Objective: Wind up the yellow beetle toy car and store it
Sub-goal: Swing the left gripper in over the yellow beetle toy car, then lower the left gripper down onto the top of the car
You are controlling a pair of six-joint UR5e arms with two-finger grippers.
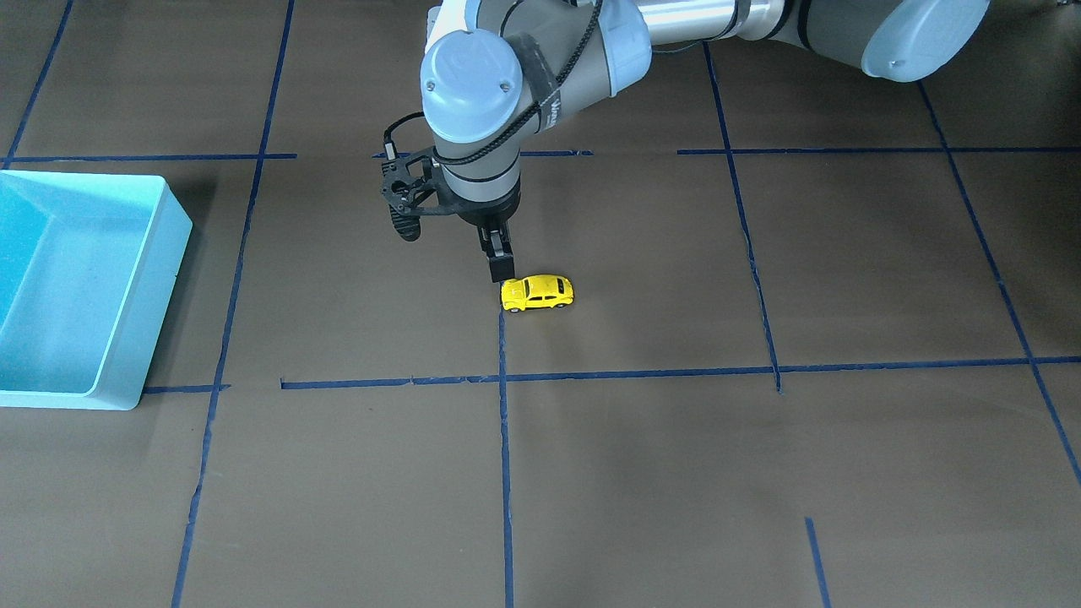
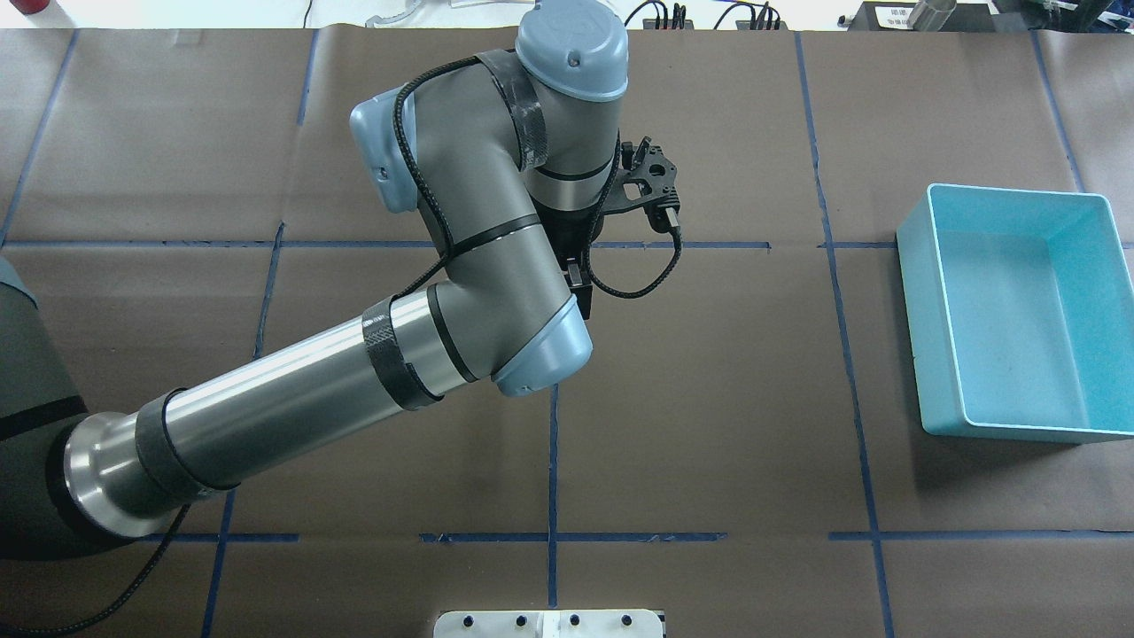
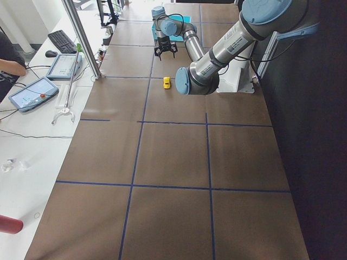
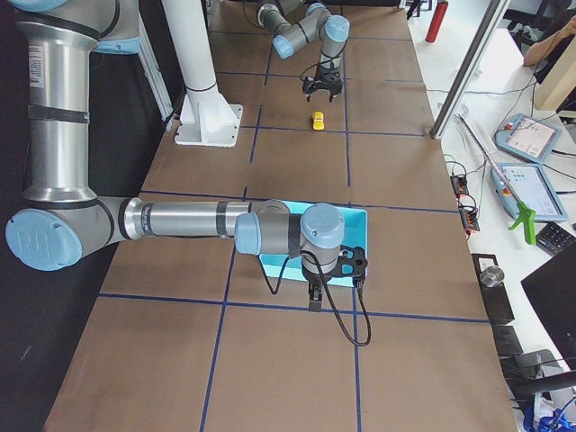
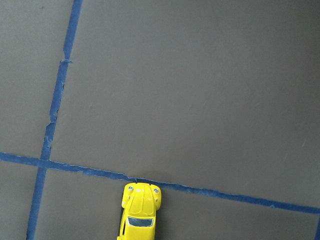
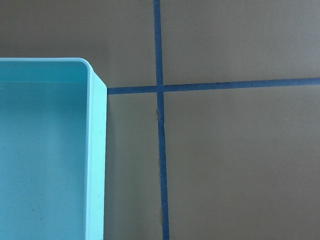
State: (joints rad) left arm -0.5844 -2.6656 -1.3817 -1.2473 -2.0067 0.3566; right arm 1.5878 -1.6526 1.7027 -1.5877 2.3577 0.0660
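Note:
The yellow beetle toy car (image 1: 537, 292) stands on its wheels on the brown table, beside a crossing of blue tape lines. It also shows small in the side views (image 3: 166, 82) (image 4: 317, 120) and at the bottom edge of the left wrist view (image 5: 140, 212). My left gripper (image 1: 499, 270) hangs high above the car's end, open, with nothing between its fingers. In the overhead view the arm hides the car. The light blue bin (image 2: 914, 328) sits empty at the table's right end. My right gripper (image 4: 314, 295) hovers beside the bin; it is open.
Blue tape lines divide the brown table into squares. The bin's corner (image 6: 97, 160) fills the left of the right wrist view. A white pedestal (image 4: 207, 117) stands at the robot's side. Beyond the table are a metal post (image 3: 81, 38), tablets and a person's arm (image 3: 8, 59).

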